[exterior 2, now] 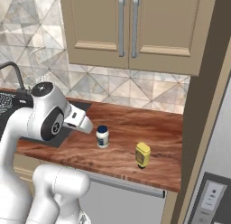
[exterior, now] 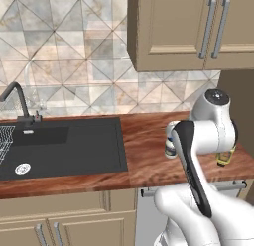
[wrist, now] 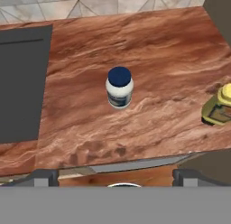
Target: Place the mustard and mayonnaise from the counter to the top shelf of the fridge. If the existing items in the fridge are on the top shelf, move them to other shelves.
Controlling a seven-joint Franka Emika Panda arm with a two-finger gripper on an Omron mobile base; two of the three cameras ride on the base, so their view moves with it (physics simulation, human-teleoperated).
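Hand view: we see the gripper (wrist: 116, 178) by its two dark fingertips (wrist: 41, 177) low in the picture, set wide apart with nothing between them, so we call it released.
Mayonnaise: the mayonnaise jar (wrist: 119, 87) stands upright on the counter (wrist: 171, 60), ahead of the fingertips and in line with the gap between them, well apart from both. In the right base view we see the jar (exterior 2: 102, 136) just beyond the arm's white wrist, not touching it.
Mustard: the mustard bottle (wrist: 219, 108) stands at the right side of the hand view, nearer the counter's right edge, partly cut off by the frame. In the right base view the mustard (exterior 2: 142, 155) stands near the counter's front edge, apart from the jar. In the left base view only a small yellow part (exterior: 224, 157) shows past the arm.
Surface: reddish-brown wood-grain counter, with a dark sink (exterior: 64, 146) set into its left part and a dark faucet (exterior: 20, 103) at the back edge.
Room: patterned tile wall (exterior 2: 40, 47) behind the counter, beige upper cabinets (exterior 2: 131, 24) with long metal handles above it, beige lower cabinets (exterior: 54, 215) below the sink.
Labels: the jar has a dark blue lid and a label band whose writing is too small for us to read; the mustard's label is likewise unreadable.
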